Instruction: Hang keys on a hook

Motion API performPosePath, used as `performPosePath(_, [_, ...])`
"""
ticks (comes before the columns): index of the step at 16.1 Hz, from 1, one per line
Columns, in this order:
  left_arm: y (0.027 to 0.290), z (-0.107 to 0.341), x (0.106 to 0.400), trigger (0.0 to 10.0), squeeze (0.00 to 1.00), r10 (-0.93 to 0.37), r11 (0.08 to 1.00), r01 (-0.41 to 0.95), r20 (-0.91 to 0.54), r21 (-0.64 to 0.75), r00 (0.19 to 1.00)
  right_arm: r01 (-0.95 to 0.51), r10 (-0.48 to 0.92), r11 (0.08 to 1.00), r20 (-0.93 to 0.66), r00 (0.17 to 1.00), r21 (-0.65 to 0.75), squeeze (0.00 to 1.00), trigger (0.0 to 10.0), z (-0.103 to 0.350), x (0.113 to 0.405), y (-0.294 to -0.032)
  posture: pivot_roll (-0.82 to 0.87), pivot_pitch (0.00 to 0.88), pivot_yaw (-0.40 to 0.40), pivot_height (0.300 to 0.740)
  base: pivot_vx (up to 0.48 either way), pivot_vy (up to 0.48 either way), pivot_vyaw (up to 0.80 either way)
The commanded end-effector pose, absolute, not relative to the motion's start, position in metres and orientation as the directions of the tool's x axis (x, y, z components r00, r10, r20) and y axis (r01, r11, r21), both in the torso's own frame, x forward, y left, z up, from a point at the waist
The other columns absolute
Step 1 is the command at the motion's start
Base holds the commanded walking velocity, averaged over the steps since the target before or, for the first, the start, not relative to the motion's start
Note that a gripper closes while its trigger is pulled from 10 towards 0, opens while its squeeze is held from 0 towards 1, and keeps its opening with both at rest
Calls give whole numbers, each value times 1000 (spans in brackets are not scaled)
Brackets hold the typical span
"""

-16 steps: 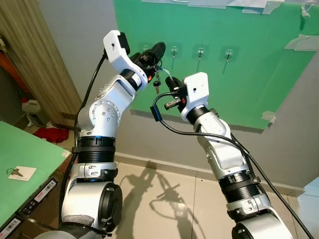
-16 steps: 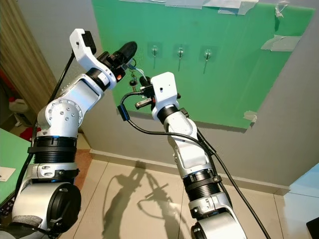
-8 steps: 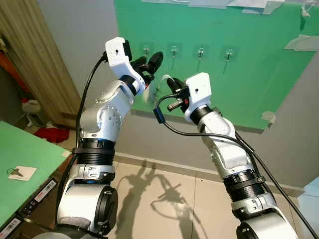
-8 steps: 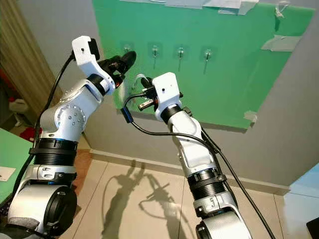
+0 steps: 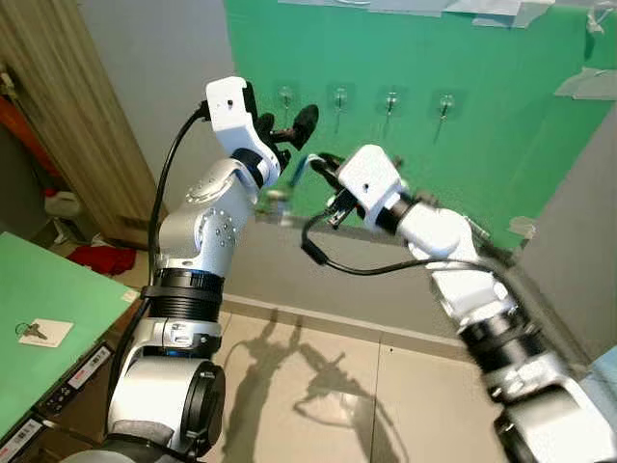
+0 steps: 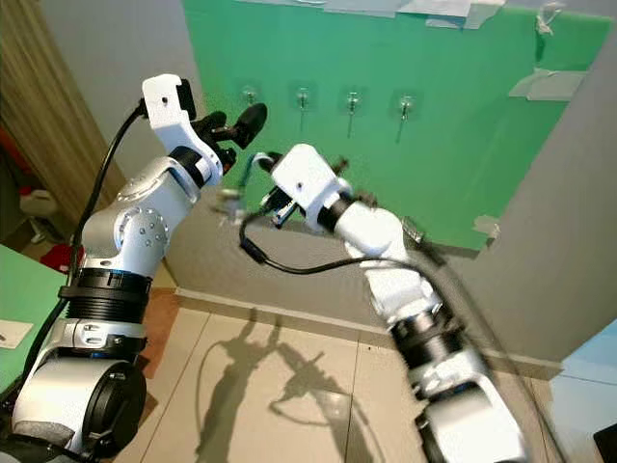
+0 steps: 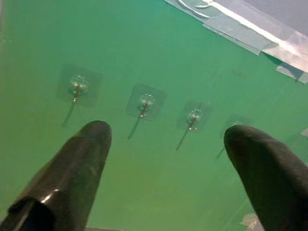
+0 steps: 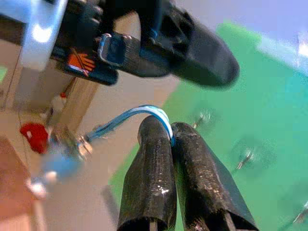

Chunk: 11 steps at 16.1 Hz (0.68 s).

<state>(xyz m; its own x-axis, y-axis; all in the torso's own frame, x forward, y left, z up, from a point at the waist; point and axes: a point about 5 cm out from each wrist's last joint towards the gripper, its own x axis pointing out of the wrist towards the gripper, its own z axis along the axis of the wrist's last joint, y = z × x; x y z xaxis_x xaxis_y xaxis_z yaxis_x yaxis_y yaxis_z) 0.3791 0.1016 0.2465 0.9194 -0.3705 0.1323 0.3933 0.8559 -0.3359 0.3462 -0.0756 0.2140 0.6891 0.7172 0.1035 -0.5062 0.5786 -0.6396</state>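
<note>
The keys (image 8: 60, 156) dangle blurred on a blue-white strap (image 8: 126, 118) pinched in my right gripper (image 8: 169, 137), below the left gripper (image 7: 168, 159), which is spread and empty. I judge the handover done; next I must lift the strap loop onto a wall hook (image 5: 339, 97)

A grey wall (image 5: 164, 58) stands ahead, with a large green sheet (image 5: 482, 145) taped across its upper part; strips of tape (image 5: 583, 85) hold the right edge. The floor is pale beige tile (image 5: 318, 386) with dark grout lines, and it carries sharp shadows. At far left hangs a wood-grain panel (image 5: 58, 116). A green table (image 5: 39, 289) sits near left, with a red object (image 5: 94, 258) on the floor beyond it.
</note>
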Motion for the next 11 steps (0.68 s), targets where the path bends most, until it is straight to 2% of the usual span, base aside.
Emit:
performPosePath(1, [101, 243, 378, 10000, 1000, -374, 870, 394, 123, -298, 919, -500, 750, 499, 63, 659, -708, 0, 0, 215, 347, -74, -54, 0, 56, 740, 0, 0, 0])
performPosePath(2, [100, 238, 377, 10000, 1000, -378, 883, 393, 109, -256, 919, -492, 739, 506, 61, 671, -708, 0, 0, 216, 350, -80, -52, 0, 52, 740, 0, 0, 0])
performPosePath(3, [104, 229, 376, 10000, 349, -353, 911, 361, 75, -201, 933, -475, 720, 524, 70, 690, -707, 0, 0, 215, 353, -83, -48, 0, 47, 740, 0, 0, 0])
performPosePath(4, [108, 222, 375, 10000, 0, -326, 928, 331, 57, -169, 944, -443, 709, 521, 80, 701, -729, 0, 0, 215, 354, -85, -46, 0, 45, 740, 0, 0, 0])
performPosePath(7, [116, 217, 375, 10000, 0, -287, 945, 291, 49, -147, 957, -353, 704, 446, 80, 705, -822, 0, 0, 212, 356, -88, -46, 0, 43, 740, 0, 0, 0])
performPosePath(8, [116, 217, 375, 10000, 0, -281, 951, 285, 52, -122, 958, -292, 702, 391, 78, 708, -873, 0, 0, 213, 358, -91, -47, 0, 42, 740, 0, 0, 0])
performPosePath(11, [114, 216, 374, 10000, 0, -288, 955, 291, 56, -63, 956, -187, 690, 303, 80, 719, -934, 0, 0, 217, 363, -100, -51, 0, 44, 740, 0, 0, 0])
